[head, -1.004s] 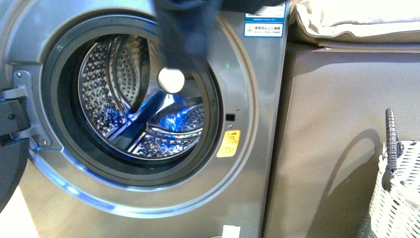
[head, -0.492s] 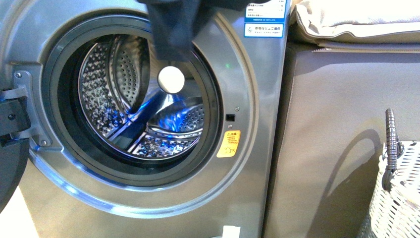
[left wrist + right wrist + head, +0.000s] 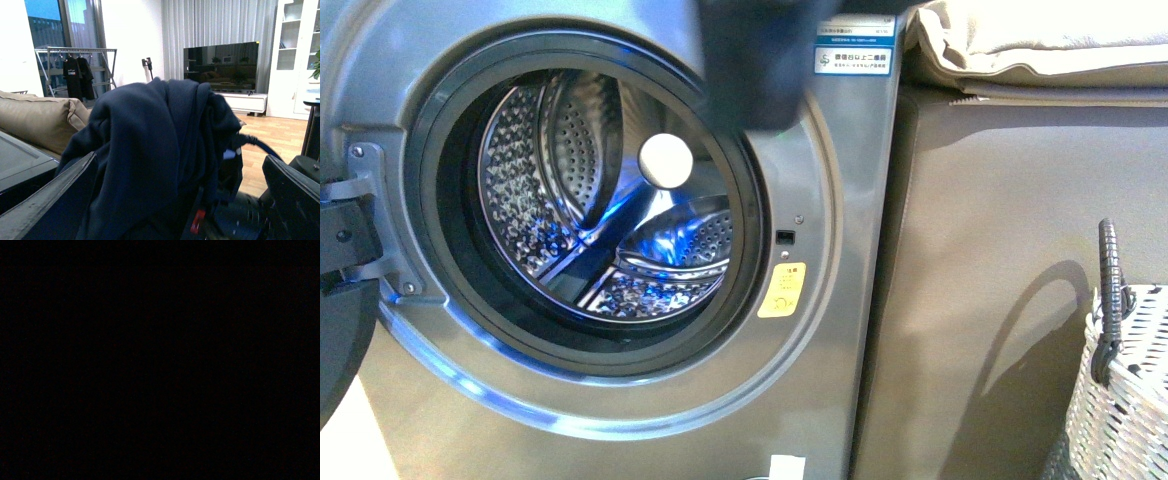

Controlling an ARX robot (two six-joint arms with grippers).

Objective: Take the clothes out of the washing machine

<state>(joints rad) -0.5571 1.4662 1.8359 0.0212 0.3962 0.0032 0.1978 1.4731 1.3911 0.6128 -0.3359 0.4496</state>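
The washing machine [image 3: 820,330] fills the front view with its round porthole open and the perforated steel drum [image 3: 570,200] bare inside. The dark navy clothes [image 3: 760,60] hang from above the picture's top edge, over the porthole's upper right rim. In the left wrist view the same clothes [image 3: 150,150] are draped in a heap over a dark arm part with a red spot [image 3: 197,220]. My left gripper [image 3: 175,200] is open, its fingers [image 3: 50,200] spread wide to either side of the heap. The right wrist view is dark; my right gripper is shut on the clothes.
The machine's door [image 3: 340,330] hangs open at the far left. A brown sofa [image 3: 1000,250] stands right of the machine, with a beige cushion [image 3: 1020,40] on top. A grey-and-white woven basket [image 3: 1125,390] sits at the lower right.
The clothes have swung to the right along the top of the front view, away from the porthole's centre. The white disc at the back of the drum now shows fully.
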